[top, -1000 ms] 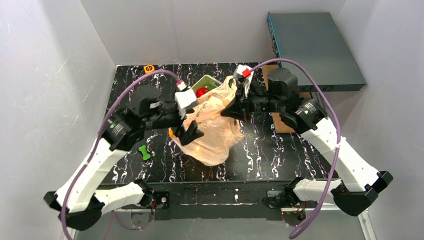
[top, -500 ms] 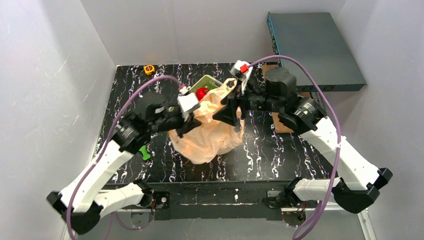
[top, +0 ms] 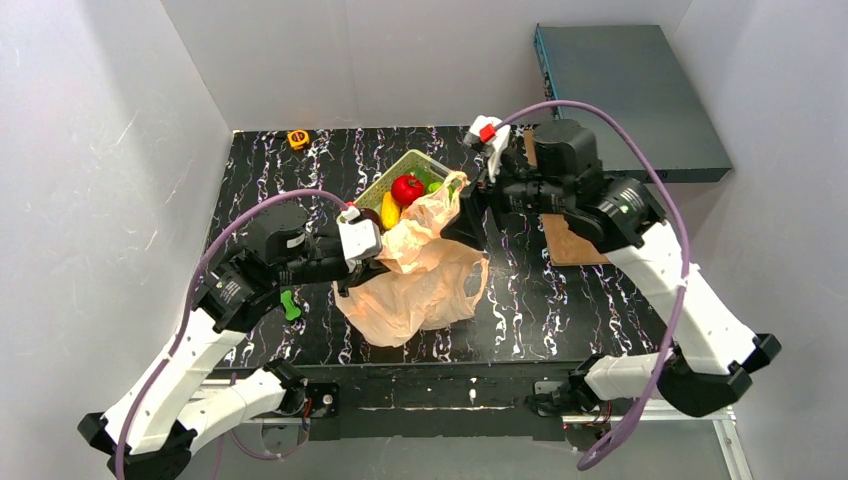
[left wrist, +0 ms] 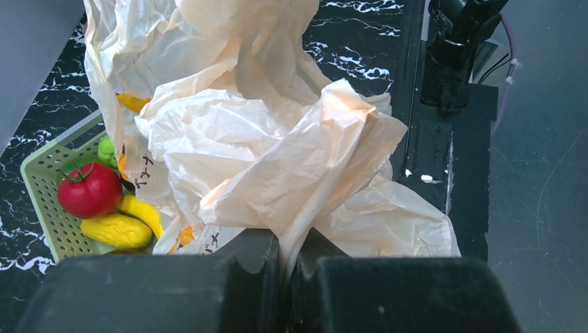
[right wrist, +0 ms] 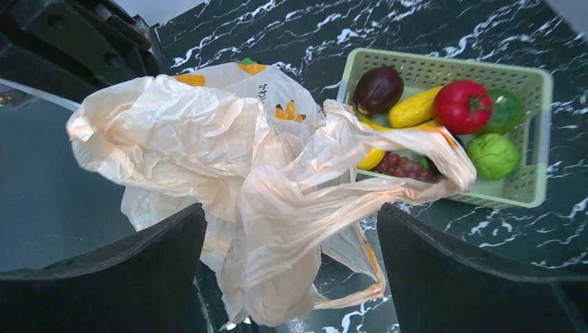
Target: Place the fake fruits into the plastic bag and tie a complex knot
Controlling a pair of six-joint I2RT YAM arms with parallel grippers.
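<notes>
- The plastic bag [top: 420,290] hangs crumpled and slack from the left gripper over the black marbled table [top: 560,300], between the two arms; its far edge rises towards the light green basket [right wrist: 535,186]
- The left gripper [left wrist: 284,244] has its jaws pressed together on a peaked fold of the bag, the film pinched in the narrow slit between them; the fold stands up from the pinch like a small tent
- The right gripper [right wrist: 291,211] is spread wide, one dark finger at either side of its wrist view; the bag bulges in the gap, though I cannot tell that either finger touches it
- The fake fruits sit in the basket, not in the bag: a red tomato [right wrist: 461,104], a dark plum [right wrist: 378,89], a yellow banana [right wrist: 414,107], a green lime [right wrist: 494,154] and dark red grapes [right wrist: 402,165]; a thin strap of the bag drapes across the grapes
- A small green bone toy [top: 289,305] lies on the table just beside the left arm
</notes>
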